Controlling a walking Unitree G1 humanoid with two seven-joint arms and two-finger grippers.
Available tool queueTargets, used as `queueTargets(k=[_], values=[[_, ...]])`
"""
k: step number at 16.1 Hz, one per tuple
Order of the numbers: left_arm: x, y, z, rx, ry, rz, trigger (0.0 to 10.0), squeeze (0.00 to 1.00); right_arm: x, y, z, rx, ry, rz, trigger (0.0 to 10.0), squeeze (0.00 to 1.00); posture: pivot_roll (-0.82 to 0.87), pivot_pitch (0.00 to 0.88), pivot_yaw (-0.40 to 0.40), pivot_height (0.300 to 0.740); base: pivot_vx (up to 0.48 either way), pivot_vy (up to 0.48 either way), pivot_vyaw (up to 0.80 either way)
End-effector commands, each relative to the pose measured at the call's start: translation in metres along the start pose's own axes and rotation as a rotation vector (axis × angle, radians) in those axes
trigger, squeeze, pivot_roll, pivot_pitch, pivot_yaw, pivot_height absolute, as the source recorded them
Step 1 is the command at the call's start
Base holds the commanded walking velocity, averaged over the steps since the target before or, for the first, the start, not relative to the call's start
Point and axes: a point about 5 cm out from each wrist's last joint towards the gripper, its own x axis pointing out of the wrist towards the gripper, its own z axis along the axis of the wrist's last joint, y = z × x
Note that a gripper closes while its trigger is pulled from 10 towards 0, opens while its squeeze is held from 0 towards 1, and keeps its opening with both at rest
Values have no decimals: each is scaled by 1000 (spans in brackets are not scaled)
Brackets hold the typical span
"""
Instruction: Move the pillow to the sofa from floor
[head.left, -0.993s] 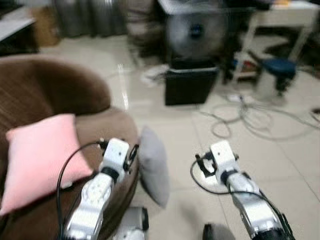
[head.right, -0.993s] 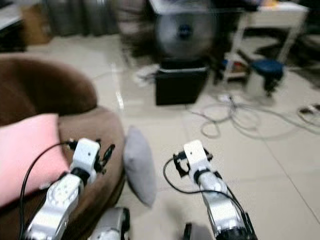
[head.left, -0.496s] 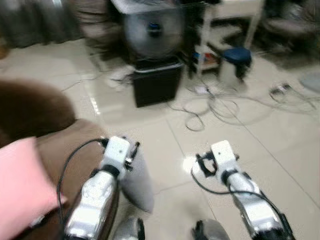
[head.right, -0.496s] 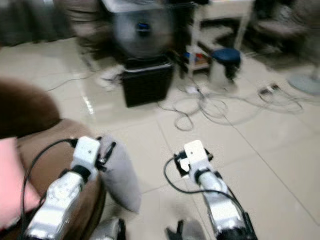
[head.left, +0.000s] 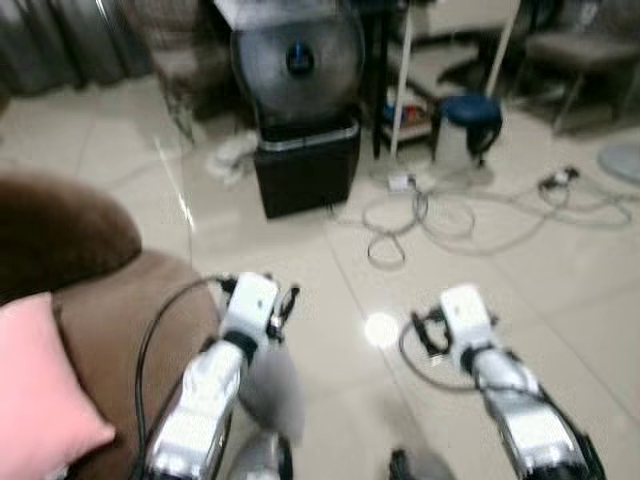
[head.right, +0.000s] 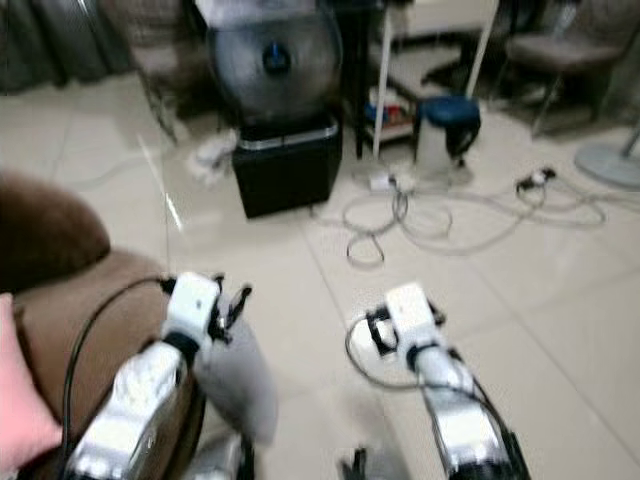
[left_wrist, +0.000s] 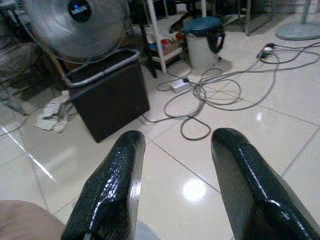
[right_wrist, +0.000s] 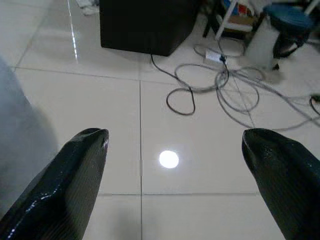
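Both silver arms are reaching forward and down from the bottom of the head views, side by side and well apart. The left arm (head.left: 205, 400) is stretching out with a black cable looping along its outer side, and the left gripper (left_wrist: 175, 185) is holding its two black fingers (left_wrist: 112, 187) spread with a clear gap between them. The right arm (head.left: 520, 420) is angling inward, a black cable curling at its wrist, and the right gripper (right_wrist: 177, 185) is keeping its fingers (right_wrist: 65, 185) wide apart, gripping nothing.
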Motion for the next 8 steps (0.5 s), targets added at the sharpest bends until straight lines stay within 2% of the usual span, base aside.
queueTargets(k=[1, 8], values=[[-4, 11, -4, 9, 21, 30, 10000, 0, 4, 11, 9, 6, -32, 36, 10000, 0, 14, 0, 56, 651, 274, 0, 0], [-3, 10, -4, 6, 18, 24, 10000, 0, 3, 10, 8, 2, -31, 38, 10000, 0, 12, 0, 56, 651, 275, 0, 0]])
